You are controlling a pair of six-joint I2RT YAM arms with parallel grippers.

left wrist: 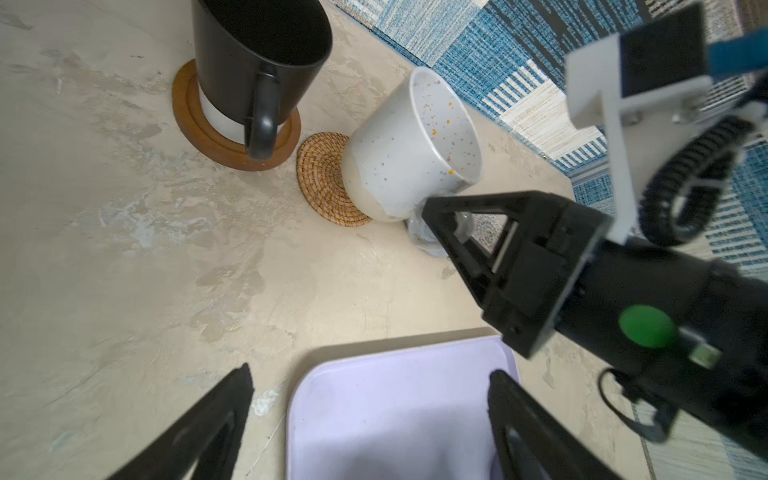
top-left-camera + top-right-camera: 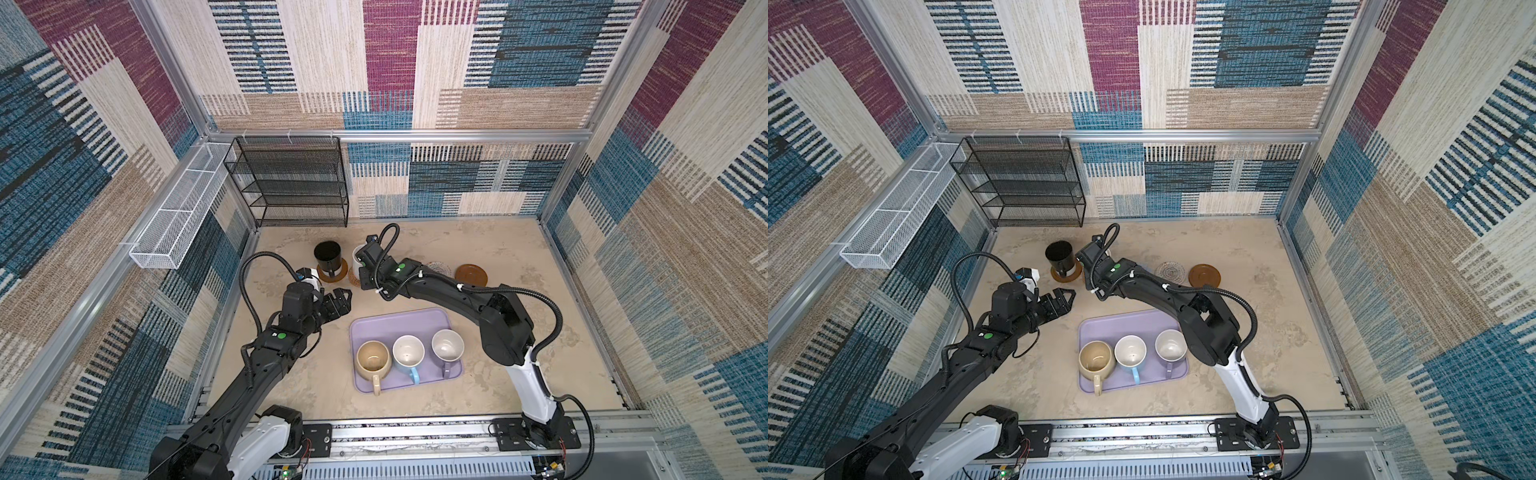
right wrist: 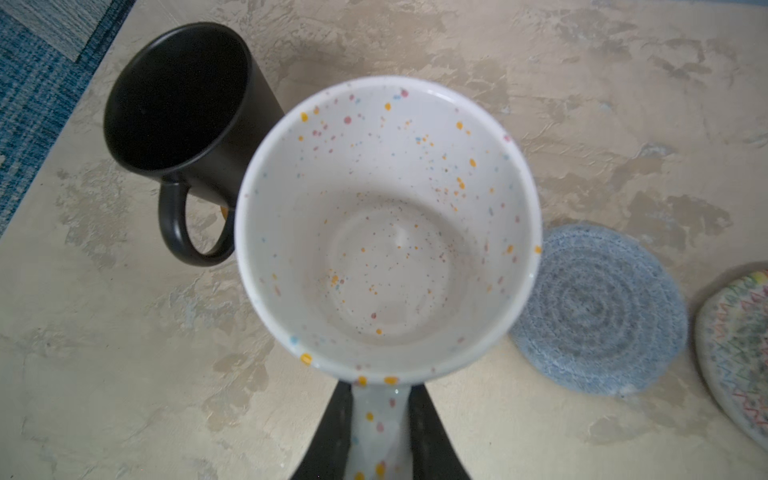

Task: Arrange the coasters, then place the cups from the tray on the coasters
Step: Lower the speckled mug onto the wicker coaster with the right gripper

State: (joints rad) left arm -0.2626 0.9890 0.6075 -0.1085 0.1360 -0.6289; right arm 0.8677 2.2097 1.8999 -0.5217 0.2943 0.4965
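My right gripper point(image 3: 380, 428) is shut on the handle of the speckled white cup point(image 3: 386, 232), whose base is still in the air near the tan rattan coaster point(image 1: 324, 178) and leans a little. Beside it the black cup point(image 2: 328, 255) stands on a brown coaster point(image 1: 195, 120). The blue-grey coaster point(image 3: 598, 311), the white-grey woven one point(image 2: 438, 268) and a second brown coaster point(image 2: 471, 274) lie bare to the right. On the lavender tray point(image 2: 399, 322) stand the beige point(image 2: 372, 359), light blue point(image 2: 408, 353) and lavender point(image 2: 447, 345) cups. My left gripper point(image 1: 370, 371) hangs open and empty over the tray's far left corner.
A black mesh shelf rack point(image 2: 291, 183) stands at the back left against the wall. A white wire basket point(image 2: 174, 216) is fixed to the left wall. The right arm point(image 2: 457, 295) stretches across the table behind the tray.
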